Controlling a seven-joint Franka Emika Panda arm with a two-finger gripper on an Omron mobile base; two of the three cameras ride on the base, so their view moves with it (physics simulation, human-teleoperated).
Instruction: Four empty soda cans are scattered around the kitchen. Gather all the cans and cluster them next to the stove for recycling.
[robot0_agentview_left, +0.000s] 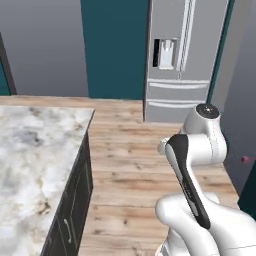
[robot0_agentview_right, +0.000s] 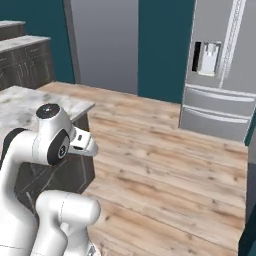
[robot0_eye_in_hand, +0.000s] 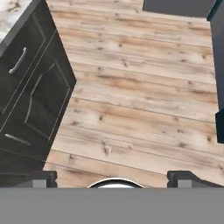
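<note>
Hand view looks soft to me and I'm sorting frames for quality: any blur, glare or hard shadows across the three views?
Hand view: floor planks slightly soft, no glare, flat even light, dark cabinet legible. Left base view: marble counter evenly lit, fridge shows faint sheen, no hard shadows. Right base view: same flat rendered light, mild softness.

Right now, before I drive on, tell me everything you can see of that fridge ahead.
The fridge is a tall silvery-grey unit, stainless by its look, standing upright on the wood floor against the teal wall. Two upper doors meet at a pair of long vertical handles; the left door carries a dark recessed dispenser panel. Below are two wide drawers, each with a horizontal bar handle. Everything looks shut. A grey panel flanks its right side; nothing rests against its front.
</note>
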